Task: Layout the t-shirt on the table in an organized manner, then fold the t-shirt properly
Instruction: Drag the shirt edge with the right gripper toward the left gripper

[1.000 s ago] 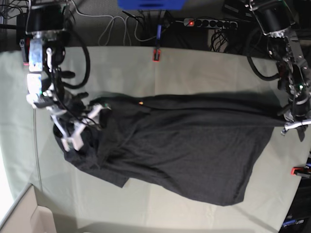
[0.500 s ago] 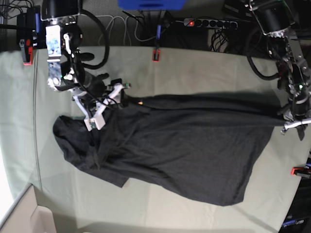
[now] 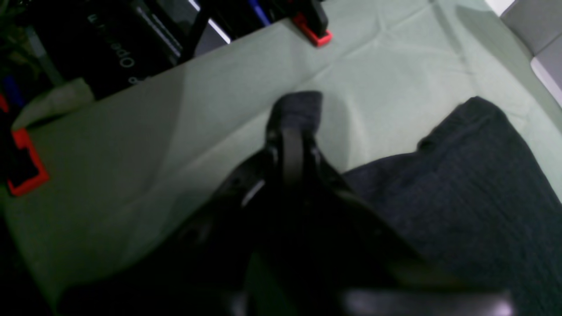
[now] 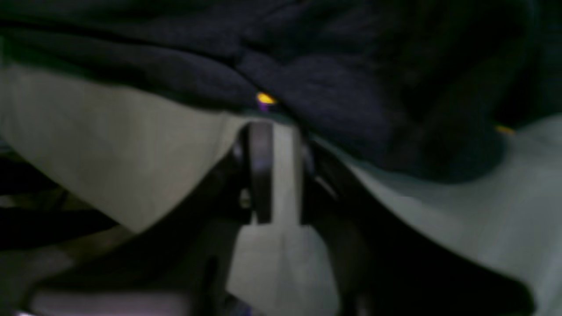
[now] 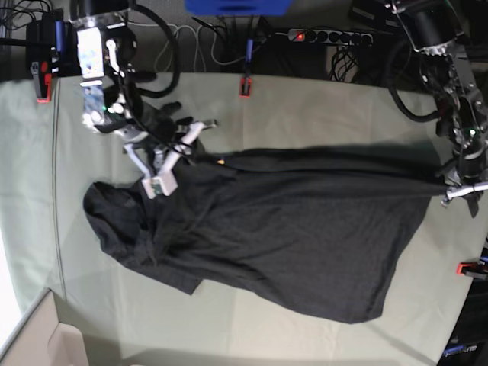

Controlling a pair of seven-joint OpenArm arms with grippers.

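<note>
left gripper (image 5: 457,191) clamped on t-shirt (image 5: 290,236) hem corner | right gripper (image 5: 174,156) at shirt's opposite edge, jaws slightly apart, grip unclear | shirt rumpled on table (image 5: 320,114)

A black power strip (image 5: 329,36) with a glowing red switch is lying beyond the far edge, beside tangled white cables (image 5: 200,44) and a blue box (image 5: 237,6). Red clamps (image 5: 245,85) are gripping the edges, and a cardboard box (image 5: 34,338) is sitting at the near corner.
</note>
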